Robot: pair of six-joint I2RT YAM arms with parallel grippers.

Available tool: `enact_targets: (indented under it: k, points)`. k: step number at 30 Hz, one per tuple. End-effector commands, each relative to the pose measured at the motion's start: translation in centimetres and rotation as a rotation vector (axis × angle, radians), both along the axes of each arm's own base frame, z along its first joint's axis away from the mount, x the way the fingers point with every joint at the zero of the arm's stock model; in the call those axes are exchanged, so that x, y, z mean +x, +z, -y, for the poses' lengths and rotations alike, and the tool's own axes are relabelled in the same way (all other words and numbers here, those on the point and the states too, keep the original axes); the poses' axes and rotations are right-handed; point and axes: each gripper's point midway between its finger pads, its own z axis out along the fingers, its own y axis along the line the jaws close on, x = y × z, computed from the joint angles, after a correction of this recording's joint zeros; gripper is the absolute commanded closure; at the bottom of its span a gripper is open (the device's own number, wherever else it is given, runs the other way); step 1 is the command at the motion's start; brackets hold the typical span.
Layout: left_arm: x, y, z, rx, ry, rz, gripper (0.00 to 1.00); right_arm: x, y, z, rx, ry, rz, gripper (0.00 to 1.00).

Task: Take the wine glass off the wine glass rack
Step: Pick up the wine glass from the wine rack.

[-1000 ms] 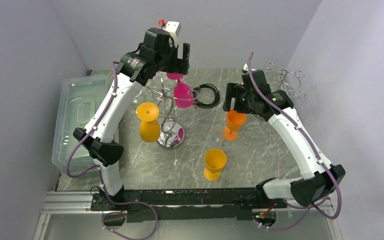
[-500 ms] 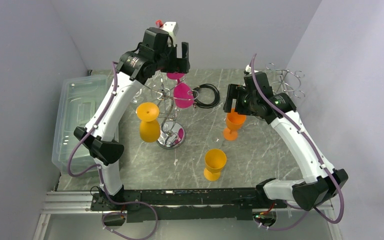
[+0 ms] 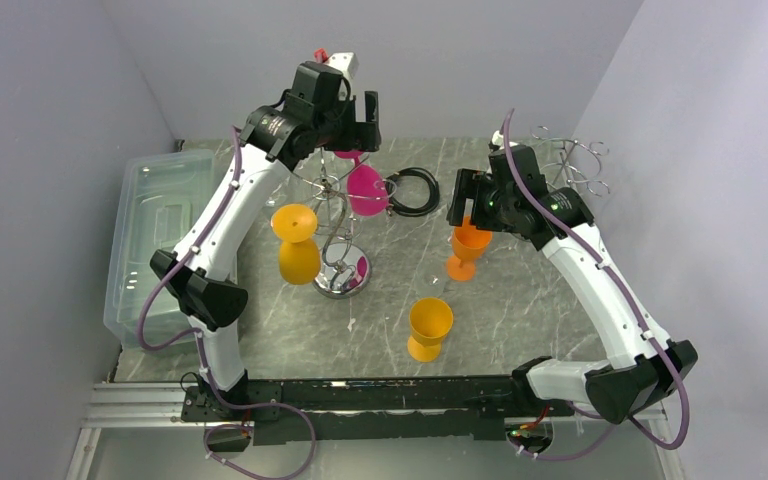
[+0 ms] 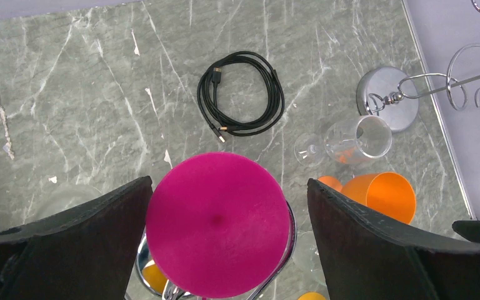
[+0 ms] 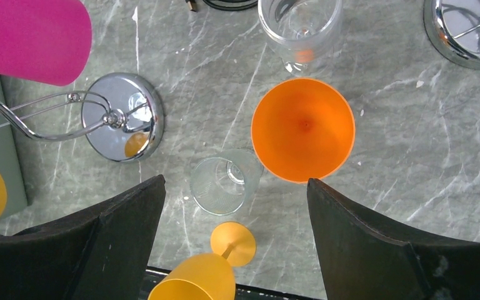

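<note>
At the left of the rack (image 3: 339,279) a yellow glass (image 3: 298,258) hangs bowl-down. Just right of the rack's stem hangs the pink glass (image 3: 366,190), also inverted, its round foot hooked over a wire arm. The left fingers (image 4: 81,247) are spread wide either side of that foot, touching nothing. The glass looks like light, stiff, smooth plastic, hardly fragile but slippery. The thin stem under the foot seems the best hold, then a slide outward along the wire. Farther right, the right fingers (image 5: 375,244) gape empty above an orange glass (image 5: 303,129) standing on the worktop (image 5: 412,156).
</note>
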Motion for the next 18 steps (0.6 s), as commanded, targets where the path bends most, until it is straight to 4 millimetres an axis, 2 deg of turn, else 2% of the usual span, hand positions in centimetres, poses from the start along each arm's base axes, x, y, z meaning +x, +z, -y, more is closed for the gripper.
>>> enact_targets:
  k: [1,7,18]
  points:
    - [-0.3,1.0,-0.3,-0.029,0.014,0.016,0.01,0.2,1.2,-0.1,0.031,-0.008,0.052,0.14]
    - [-0.6,1.3,-0.3,-0.039,0.010,0.022,0.02,0.2,1.2,-0.1,0.032,-0.010,0.053,0.14]
    - [-1.1,2.8,0.0,-0.067,-0.019,0.045,0.18,0.1,1.2,-0.1,0.034,-0.015,0.054,0.14]
